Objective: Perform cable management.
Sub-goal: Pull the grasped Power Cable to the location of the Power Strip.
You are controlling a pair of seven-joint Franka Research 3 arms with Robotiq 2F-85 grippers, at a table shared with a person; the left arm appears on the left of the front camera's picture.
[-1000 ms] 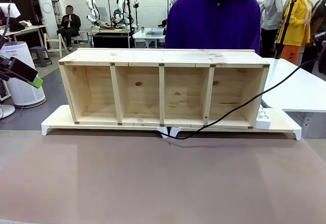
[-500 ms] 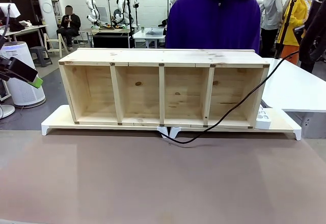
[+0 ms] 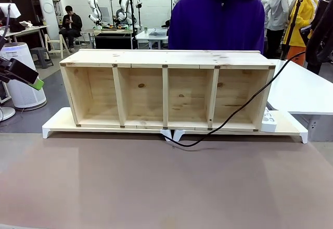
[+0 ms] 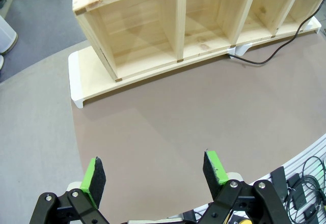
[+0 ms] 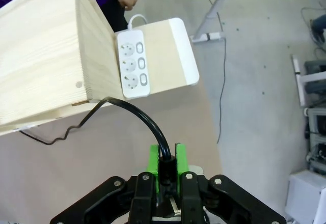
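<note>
Right gripper [image 5: 167, 159] is clamping cable [image 5: 144, 117] at its stiffer plug end, off wooden shelf [image 3: 166, 57]; cord sagging, likely light, limp, slick. Left gripper [image 4: 153, 169] is hanging open.

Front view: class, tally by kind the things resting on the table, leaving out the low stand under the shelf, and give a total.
Wooden shelf: 1
Black cable: 1
White power strip: 1
Total: 3
</note>
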